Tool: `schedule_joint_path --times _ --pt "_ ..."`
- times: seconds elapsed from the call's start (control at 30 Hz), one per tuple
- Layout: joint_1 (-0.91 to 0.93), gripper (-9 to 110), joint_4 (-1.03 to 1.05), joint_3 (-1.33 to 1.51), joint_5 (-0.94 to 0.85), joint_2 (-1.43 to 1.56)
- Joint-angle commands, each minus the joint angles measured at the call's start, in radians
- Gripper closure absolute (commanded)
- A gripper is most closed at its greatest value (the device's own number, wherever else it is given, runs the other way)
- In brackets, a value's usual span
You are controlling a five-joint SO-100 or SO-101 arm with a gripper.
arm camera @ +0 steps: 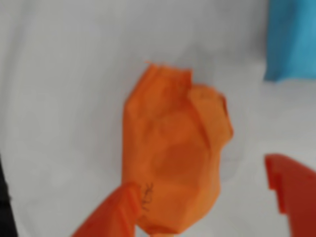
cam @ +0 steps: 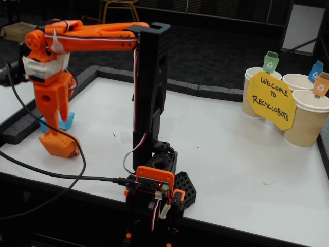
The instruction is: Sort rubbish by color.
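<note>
We note a white tabletop (cam: 247, 154) edged with dark foam strips, a dark room behind it with chair legs at the back. At the fixed view's right stand three paper cups (cam: 307, 123) with small coloured recycling tags and a yellow "Welcome to Recyclobots" sign (cam: 271, 99); we cannot see inside them. At the left the gripper (cam: 59, 138) reaches down over the orange wad (arm camera: 173, 153), jaws apart on either side of it, with the blue wad (arm camera: 291, 39) just behind on the table.
</note>
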Motion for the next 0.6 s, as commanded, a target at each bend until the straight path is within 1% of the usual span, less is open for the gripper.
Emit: schedule_joint_path --times 0.0,0.2,0.57 --pt "0.0 81 -0.021 -0.015 0.02 0.034" --pt "-0.003 83 -0.061 0.043 0.02 0.034" --pt "-0.086 90 -0.087 0.1 0.02 0.032"
